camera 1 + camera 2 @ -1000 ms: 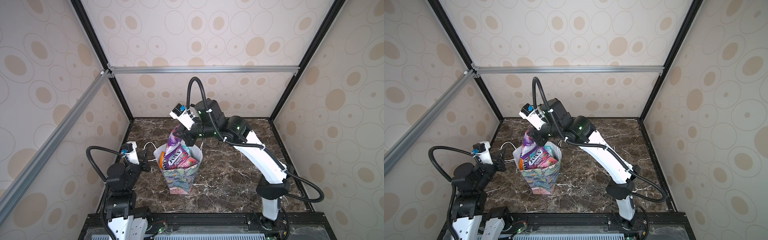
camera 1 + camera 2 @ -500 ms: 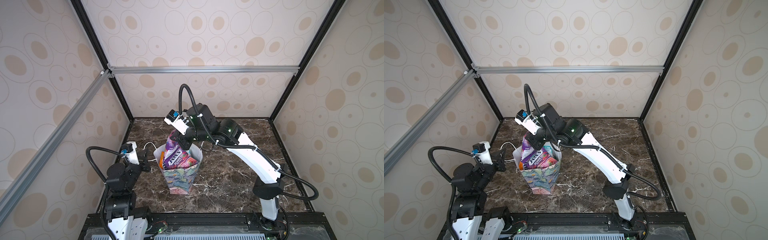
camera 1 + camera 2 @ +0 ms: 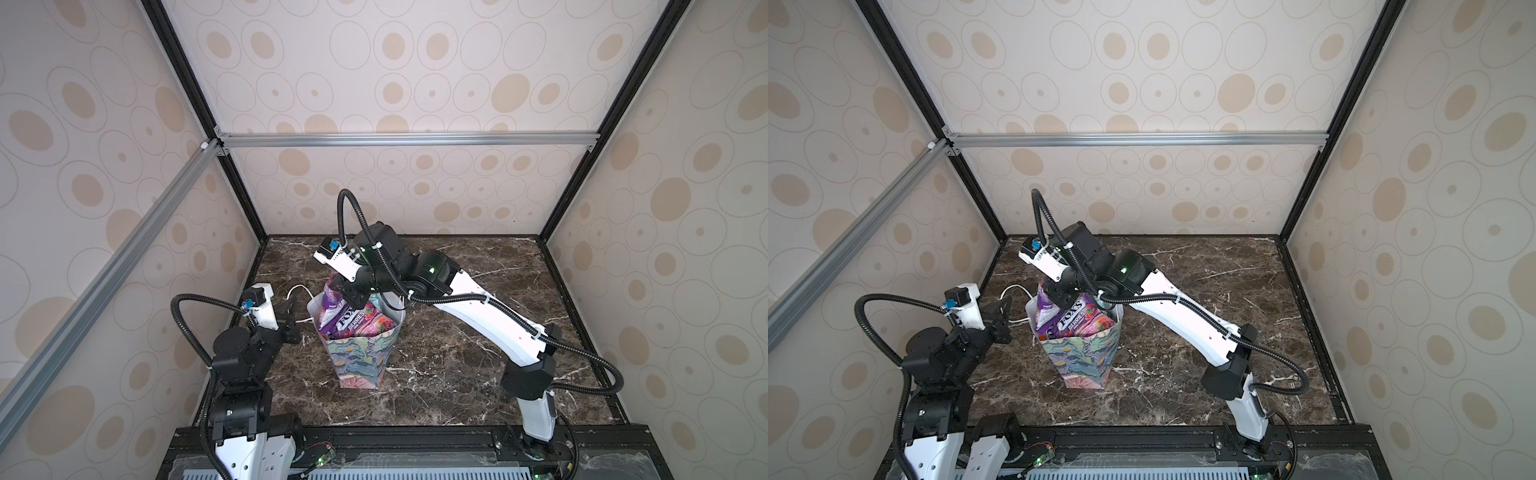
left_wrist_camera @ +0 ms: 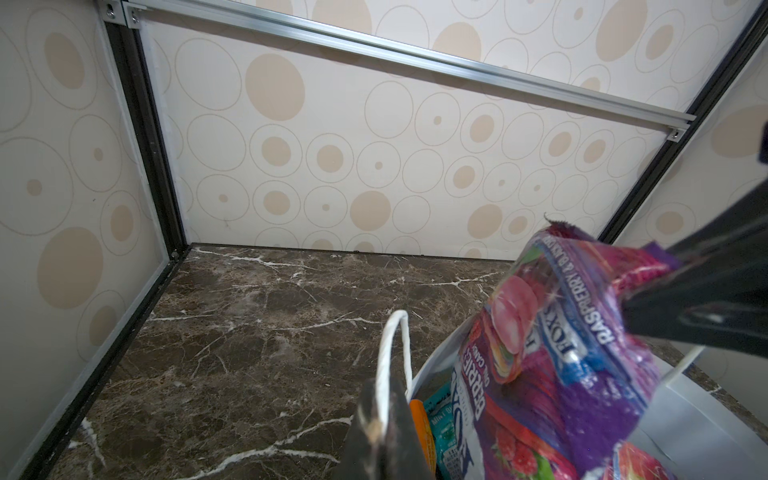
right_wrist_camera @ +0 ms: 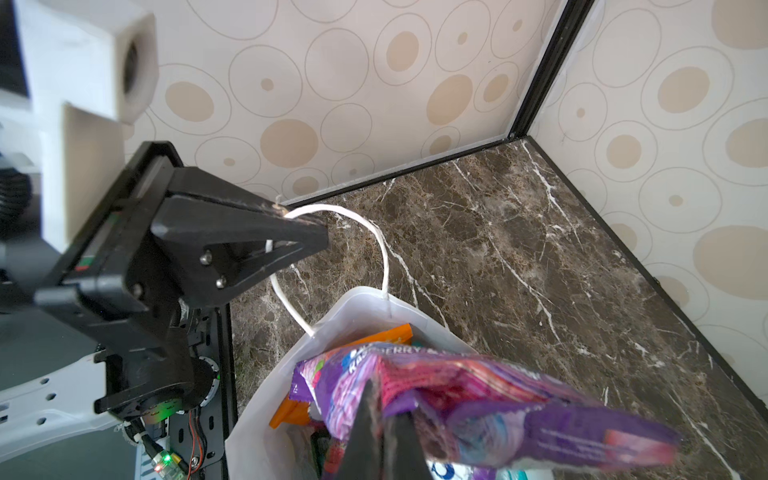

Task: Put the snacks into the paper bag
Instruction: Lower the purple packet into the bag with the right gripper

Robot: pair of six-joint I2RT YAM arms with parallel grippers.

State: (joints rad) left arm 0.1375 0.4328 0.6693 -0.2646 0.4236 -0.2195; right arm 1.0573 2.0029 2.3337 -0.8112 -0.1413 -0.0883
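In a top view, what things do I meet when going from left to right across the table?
left gripper → paper bag → base of the right arm. The right gripper with its purple packet overlaps the bag, so left out.

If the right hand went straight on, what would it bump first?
Probably the berries packet lying on top in the paper bag. The right hand, shut on a purple packet, points down into the bag's mouth; depth is hard to judge.
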